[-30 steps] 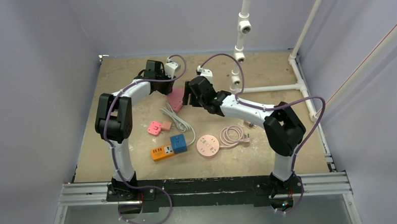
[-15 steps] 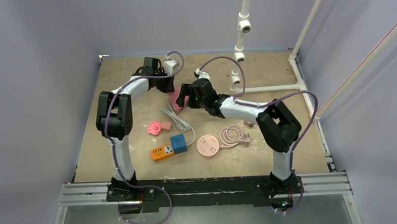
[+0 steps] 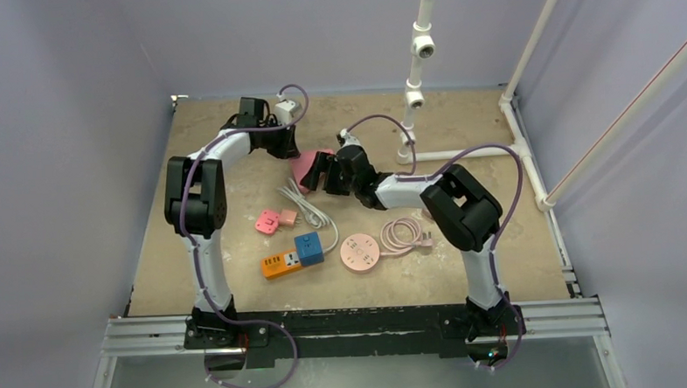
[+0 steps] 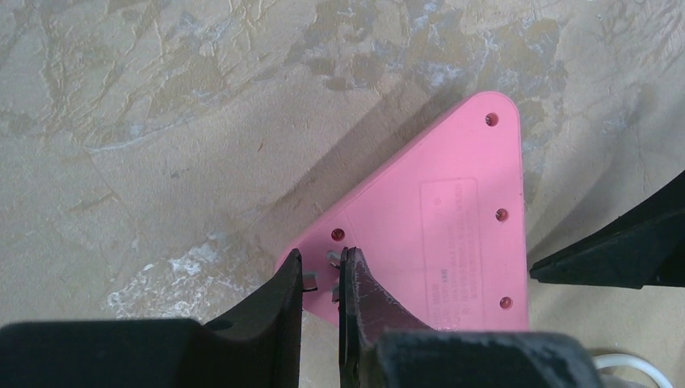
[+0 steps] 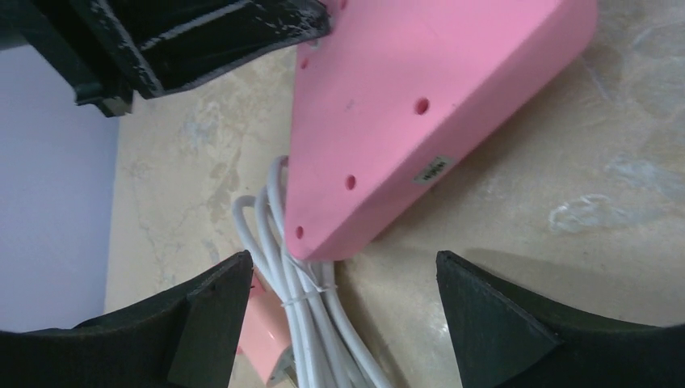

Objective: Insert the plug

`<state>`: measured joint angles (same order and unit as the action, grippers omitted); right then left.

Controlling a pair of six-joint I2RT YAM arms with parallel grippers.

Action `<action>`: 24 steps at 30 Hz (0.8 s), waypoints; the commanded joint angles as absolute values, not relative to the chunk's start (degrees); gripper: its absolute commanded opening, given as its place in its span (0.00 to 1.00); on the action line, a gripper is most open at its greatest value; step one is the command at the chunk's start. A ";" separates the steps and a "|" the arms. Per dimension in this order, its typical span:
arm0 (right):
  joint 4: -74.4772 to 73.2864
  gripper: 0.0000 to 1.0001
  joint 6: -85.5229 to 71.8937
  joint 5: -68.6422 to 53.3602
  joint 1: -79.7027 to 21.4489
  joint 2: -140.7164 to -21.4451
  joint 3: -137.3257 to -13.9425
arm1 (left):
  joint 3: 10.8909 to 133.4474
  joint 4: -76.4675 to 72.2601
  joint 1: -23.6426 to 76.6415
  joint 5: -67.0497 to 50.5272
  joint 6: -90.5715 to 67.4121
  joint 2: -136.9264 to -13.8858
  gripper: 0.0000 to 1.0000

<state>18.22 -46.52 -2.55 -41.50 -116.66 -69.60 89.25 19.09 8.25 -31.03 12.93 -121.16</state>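
Pink strip [image 4: 452, 234]: left end effector [image 4: 321, 283] pinching, right end effector [image 5: 341, 260] splayed.

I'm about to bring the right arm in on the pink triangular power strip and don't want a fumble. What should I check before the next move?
1. Left tool gripping the pink power strip: ok, shut on its corner.
2. Right tool ready to grasp: ok, jaws wide open.
3. Strip inside the right tool's gap: not ok, only its near corner reaches there.
4. Socket face showing: not ok, the screw-holed underside with its label faces both wrist cameras.
5. White cable clear of the right tool: not ok, the bundle lies between its fingers.
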 commanded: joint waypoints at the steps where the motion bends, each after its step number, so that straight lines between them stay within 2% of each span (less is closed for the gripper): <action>1: 29.42 0.85 -50.35 -5.93 -41.02 -117.44 -68.66 | 87.31 26.20 7.13 -28.92 13.79 -124.90 0.00; 8: 36.17 0.82 -54.79 -9.96 -40.35 -122.78 -68.83 | 86.50 26.61 6.54 -28.52 15.27 -124.70 0.00; 24: 39.51 0.78 -65.31 -8.52 -38.45 -124.87 -68.11 | 84.34 27.96 5.07 -29.06 15.78 -124.50 0.00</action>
<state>35.64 -59.75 -8.25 -40.18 -123.55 -67.85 88.29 19.09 6.70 -33.67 14.57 -121.27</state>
